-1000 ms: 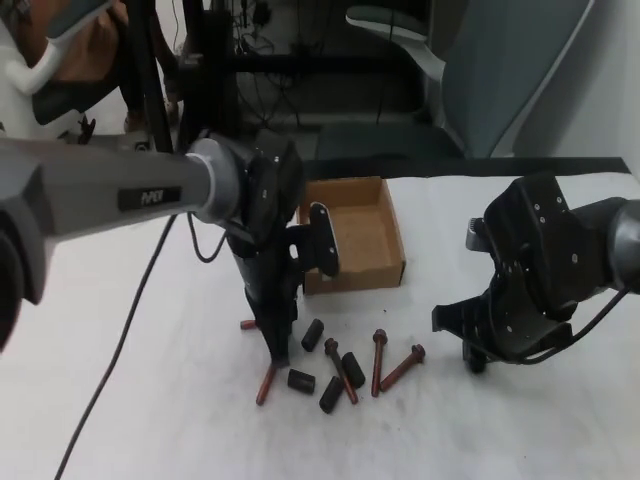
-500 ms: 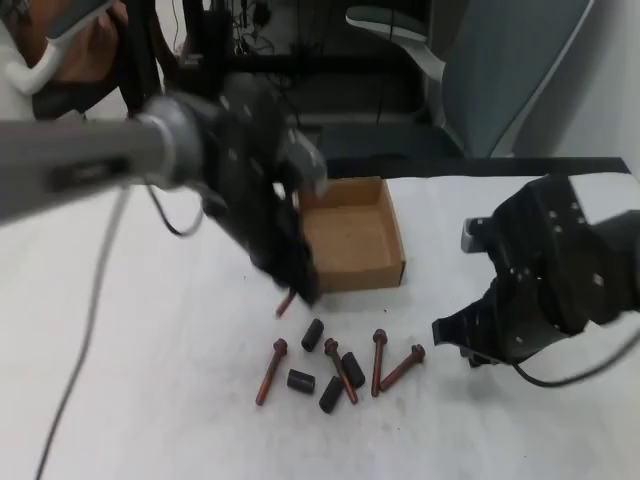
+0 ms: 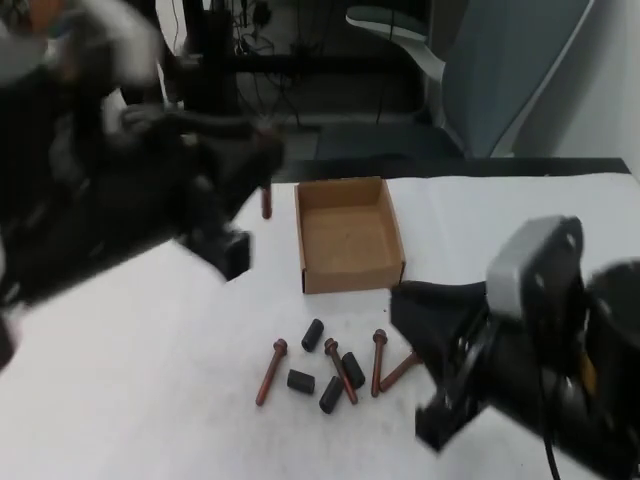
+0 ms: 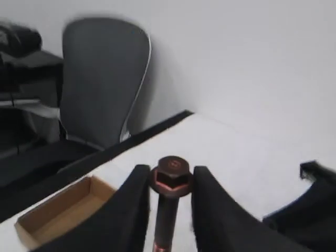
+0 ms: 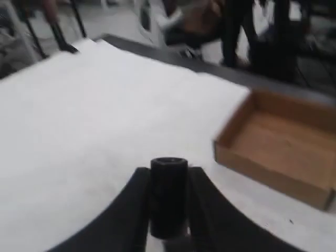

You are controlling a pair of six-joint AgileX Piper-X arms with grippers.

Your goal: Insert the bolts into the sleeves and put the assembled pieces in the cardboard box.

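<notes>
My left gripper (image 4: pixel 169 185) is shut on a copper bolt (image 4: pixel 171 172), head towards the camera, shaft between the fingers. In the high view that bolt (image 3: pixel 266 200) hangs above the bench just left of the cardboard box (image 3: pixel 349 236), which lies open with nothing in it. My right gripper (image 5: pixel 168 181) is shut on a black sleeve (image 5: pixel 168 195), held upright above the white bench, with the box (image 5: pixel 283 139) beyond it. Several loose bolts (image 3: pixel 270 371) and black sleeves (image 3: pixel 313 334) lie in a group in front of the box. The right arm (image 3: pixel 540 370) hangs low at the front right.
A white cloth (image 3: pixel 150 380) covers the bench, with open room at the left and front left. An office chair (image 3: pixel 510 70) and dark stands rise behind the bench's far edge. The right arm's body partly hides the rightmost loose bolt (image 3: pixel 398 371).
The left arm rose from the pile with a bolt, swinging up and back past the box's left side. The right arm swung forward and towards the pile.
</notes>
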